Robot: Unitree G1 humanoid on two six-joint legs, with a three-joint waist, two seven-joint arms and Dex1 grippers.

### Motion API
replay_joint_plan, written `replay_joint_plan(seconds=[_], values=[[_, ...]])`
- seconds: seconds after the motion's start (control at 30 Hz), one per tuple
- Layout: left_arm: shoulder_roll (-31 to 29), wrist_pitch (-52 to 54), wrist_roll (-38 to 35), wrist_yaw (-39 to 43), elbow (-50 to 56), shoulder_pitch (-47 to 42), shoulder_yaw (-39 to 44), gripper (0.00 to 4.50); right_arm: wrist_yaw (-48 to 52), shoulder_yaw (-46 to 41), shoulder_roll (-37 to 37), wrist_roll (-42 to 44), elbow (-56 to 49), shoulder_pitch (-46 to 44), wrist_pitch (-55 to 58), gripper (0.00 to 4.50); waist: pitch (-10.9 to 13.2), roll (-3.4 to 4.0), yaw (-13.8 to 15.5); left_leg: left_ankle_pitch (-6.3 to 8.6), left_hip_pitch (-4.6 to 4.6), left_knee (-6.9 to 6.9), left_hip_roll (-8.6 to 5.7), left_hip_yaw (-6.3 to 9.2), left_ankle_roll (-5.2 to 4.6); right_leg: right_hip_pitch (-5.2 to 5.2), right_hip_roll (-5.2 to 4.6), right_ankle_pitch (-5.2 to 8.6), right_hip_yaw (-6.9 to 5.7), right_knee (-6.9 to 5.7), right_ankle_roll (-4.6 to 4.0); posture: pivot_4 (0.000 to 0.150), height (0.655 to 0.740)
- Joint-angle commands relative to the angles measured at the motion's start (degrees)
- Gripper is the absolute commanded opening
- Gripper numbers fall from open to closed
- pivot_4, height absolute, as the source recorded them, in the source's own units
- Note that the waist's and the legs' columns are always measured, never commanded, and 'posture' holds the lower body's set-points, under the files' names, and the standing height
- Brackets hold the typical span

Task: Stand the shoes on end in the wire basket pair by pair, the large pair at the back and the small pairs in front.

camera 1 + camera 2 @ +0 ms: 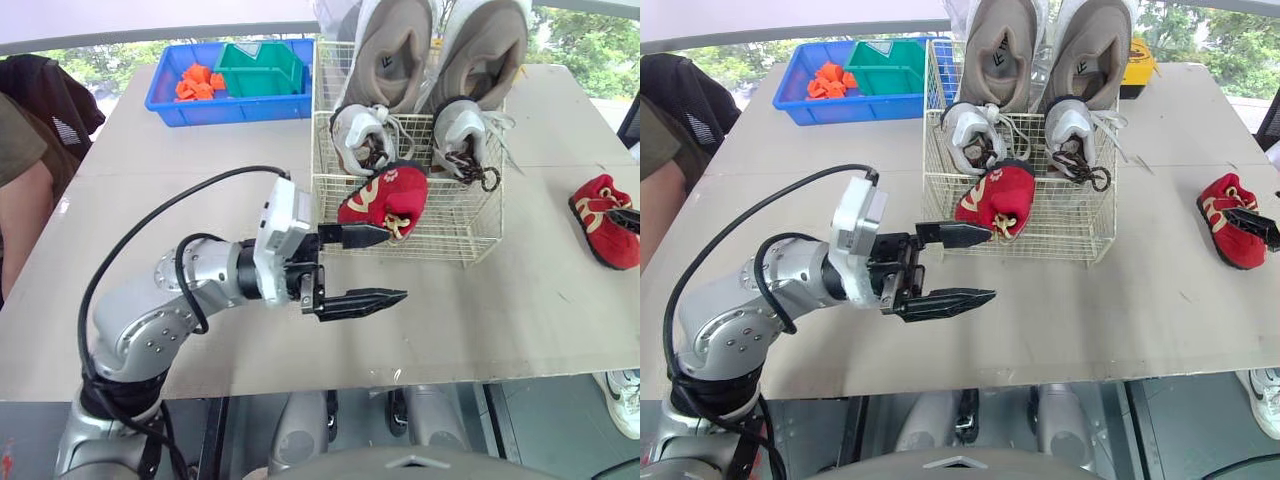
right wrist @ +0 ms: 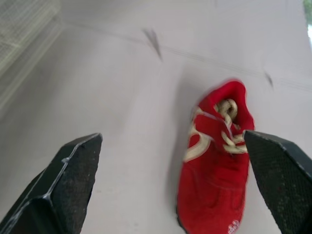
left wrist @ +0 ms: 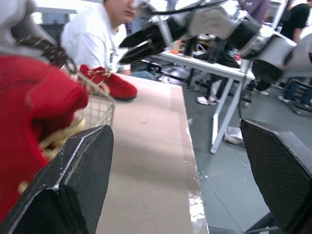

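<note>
The left claw [image 1: 397, 266] hung open at the wire basket [image 1: 455, 225], its upper finger just beside a red shoe [image 1: 385, 197] standing inside. The right claw [image 2: 171, 136], open, hovered over the other red shoe [image 2: 214, 175] on the worktop [image 1: 500, 320].

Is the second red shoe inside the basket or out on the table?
Out. The second red shoe lies on the table, right of the wire basket and apart from it, the open right gripper over it.

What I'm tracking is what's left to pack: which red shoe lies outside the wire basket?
The loose red shoe on the table, right of the wire basket, by the right claw. The other red shoe stands inside it, at the front.
</note>
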State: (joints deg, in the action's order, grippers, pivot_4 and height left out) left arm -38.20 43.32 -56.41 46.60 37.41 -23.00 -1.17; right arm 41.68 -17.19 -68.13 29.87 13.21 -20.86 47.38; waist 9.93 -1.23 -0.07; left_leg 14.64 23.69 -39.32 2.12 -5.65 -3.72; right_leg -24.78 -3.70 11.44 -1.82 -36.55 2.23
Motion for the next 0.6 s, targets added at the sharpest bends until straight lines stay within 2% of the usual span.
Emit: replay_joint_plan(seconds=[0.03,0.2,0.37,0.5,0.57,0.6], values=[[-0.4,-1.3,1.7,0.9,0.4,-1.7,-0.4,4.43,4.1,9.0,-1.4,-8.5,12.6,-10.7,-3.3,4.50,0.0,0.03,-0.1,0.00,0.02,0.02,-0.02,-0.01,0.00,-0.01,0.00,0.00,0.02,0.04,-0.01,0.150,0.7400],[1.0,-1.2,1.0,-1.1,1.3,-2.1,0.1,4.43,7.4,21.3,2.6,-21.2,32.7,-26.0,-10.3,4.50,0.1,0.05,-0.4,0.00,0.14,0.10,0.00,0.00,0.00,-0.06,0.02,-0.11,0.02,0.20,-0.18,0.150,0.7400],[0.9,-1.7,1.9,-1.9,2.2,-0.2,0.2,4.43,7.0,27.2,7.7,-30.3,48.4,-36.1,-17.1,4.50,0.1,0.06,-0.6,-0.14,0.20,0.16,0.00,-0.06,0.24,-0.07,0.04,-0.19,0.04,0.38,-0.07,0.150,0.7400],[1.4,-1.7,1.6,-3.0,3.2,0.8,0.3,4.50,7.3,28.9,10.3,-34.7,55.5,-39.4,-20.7,3.30,0.1,0.07,-0.6,-0.15,0.18,0.16,0.01,-0.06,0.26,-0.05,0.04,-0.20,0.04,0.38,-0.07,0.150,0.7400],[1.4,-1.8,1.8,-3.0,3.2,1.1,0.4,4.50,7.5,28.6,11.0,-35.9,57.3,-40.6,-21.3,2.29,0.1,0.07,-0.6,-0.16,0.18,0.15,0.01,-0.06,0.27,-0.05,0.03,-0.22,0.04,0.36,-0.04,0.150,0.7400],[1.4,-1.8,1.8,-3.1,3.3,1.2,0.4,4.50,7.5,28.5,11.2,-36.4,58.0,-40.8,-21.7,1.96,0.1,0.07,-0.6,-0.16,0.18,0.15,0.02,-0.06,0.27,-0.05,0.03,-0.22,0.04,0.35,-0.04,0.150,0.7400]])
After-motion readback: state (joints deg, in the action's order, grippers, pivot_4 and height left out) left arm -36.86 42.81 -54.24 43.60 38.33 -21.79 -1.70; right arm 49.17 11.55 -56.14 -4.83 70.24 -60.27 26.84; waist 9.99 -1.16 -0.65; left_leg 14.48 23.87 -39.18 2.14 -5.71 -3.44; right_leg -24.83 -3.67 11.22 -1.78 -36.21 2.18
